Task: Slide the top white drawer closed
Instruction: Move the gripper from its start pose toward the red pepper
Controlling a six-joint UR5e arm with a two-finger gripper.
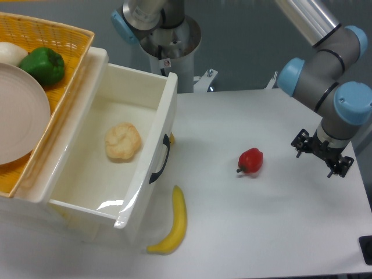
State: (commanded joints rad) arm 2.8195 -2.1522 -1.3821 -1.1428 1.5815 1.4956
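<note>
The top white drawer (125, 157) stands pulled open at the counter's (279, 226) left, holding a pale bread roll (122, 141), beside a yellow wicker basket (55, 40) with a green pepper (44, 65) and plate (17, 113), while the tool (322, 152), far right, has nothing visibly in its grasp and its opening cannot be made out.

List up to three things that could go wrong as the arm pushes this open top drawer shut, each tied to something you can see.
1. The claw hangs far right of the top white drawer; its path may knock the red pepper.
2. The banana lies close by the drawer front and could be bumped.
3. The bread roll inside may roll if the push is abrupt.
</note>
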